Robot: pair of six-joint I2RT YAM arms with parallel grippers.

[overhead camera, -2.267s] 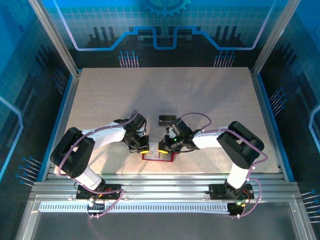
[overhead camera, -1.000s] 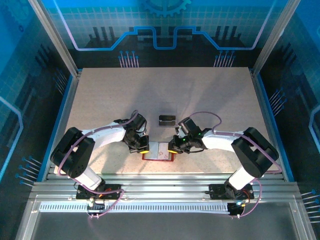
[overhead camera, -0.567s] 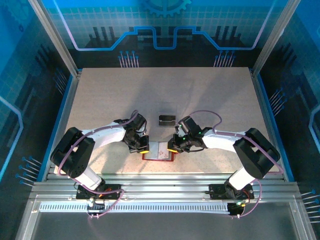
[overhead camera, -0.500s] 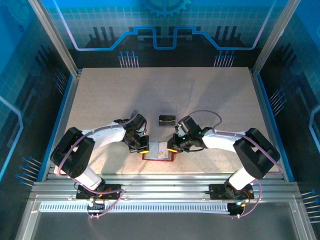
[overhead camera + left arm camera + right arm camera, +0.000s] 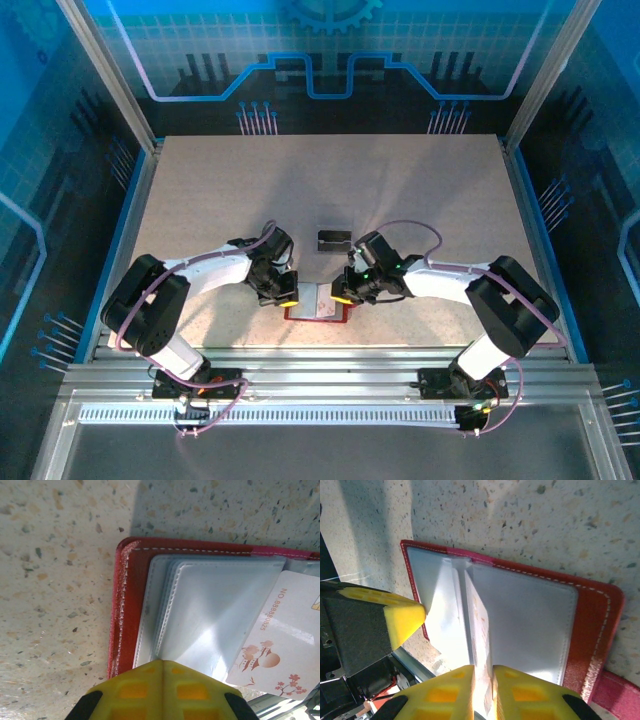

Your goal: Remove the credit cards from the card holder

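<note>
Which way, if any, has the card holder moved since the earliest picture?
No. The card holder lies where it did, at the same gap below the dark cards in the top view.

We see a dark-red card holder (image 5: 122,610) of matt, leather-like grain with pale stitching, just beyond the left gripper's (image 5: 162,672) dull yellow, rubbery-looking fingertips (image 5: 135,692). Its pockets (image 5: 215,605) are glossy clear plastic, the card (image 5: 285,640) is smooth printed white, and the table (image 5: 50,580) is matt, speckled and stone-like.

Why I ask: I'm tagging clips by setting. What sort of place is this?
Probably a robotics lab work cell: two arms bolted to an aluminium rail, a speckled table, and blue printed panels in a metal frame around it.
</note>
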